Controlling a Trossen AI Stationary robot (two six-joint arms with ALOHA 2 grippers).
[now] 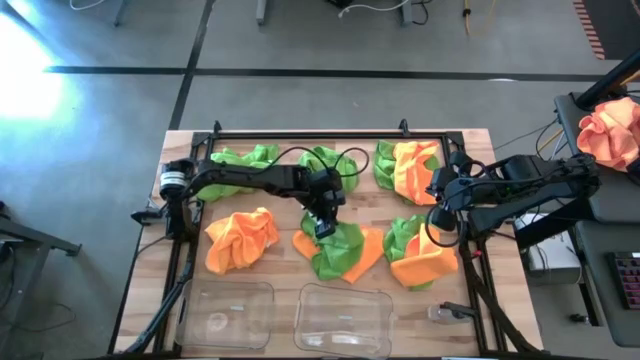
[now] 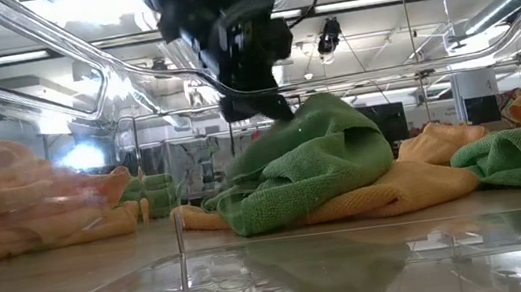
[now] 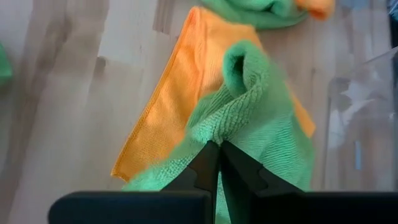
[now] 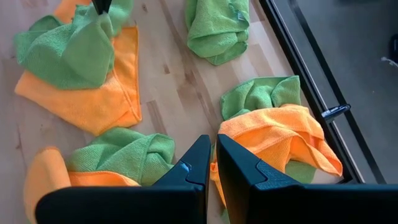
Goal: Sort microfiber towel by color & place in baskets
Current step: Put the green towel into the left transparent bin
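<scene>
My left gripper (image 1: pixel 322 224) is shut on a lime green towel (image 1: pixel 340 250) at the table's middle. That towel lies on an orange towel (image 1: pixel 368 256), which is spread flat on the wood (image 3: pixel 174 93). In the low view the green towel (image 2: pixel 313 159) rises to a peak under the gripper (image 2: pixel 257 104). My right gripper (image 1: pixel 437 207) is shut and empty, hovering over bare wood (image 4: pixel 211 149) between the right-hand towel piles. Two clear baskets (image 1: pixel 225 315) (image 1: pixel 343 320) stand at the near edge. My left gripper pinches a raised fold of the green towel (image 3: pixel 219 134) between its two fingers, coming from above and slanting down. The fold is drawn up into a peak (image 2: pixel 301 110). The towel's lower part still rests on the orange towel (image 2: pixel 417 186).
Other towels lie around: an orange one at left (image 1: pixel 240 238), green ones along the far edge (image 1: pixel 243 157) (image 1: pixel 330 160), and green-and-orange piles at right (image 1: pixel 405 165) (image 1: pixel 420 252). A black frame rail (image 1: pixel 310 134) borders the table. A peach bundle (image 1: pixel 610 135) sits off the table.
</scene>
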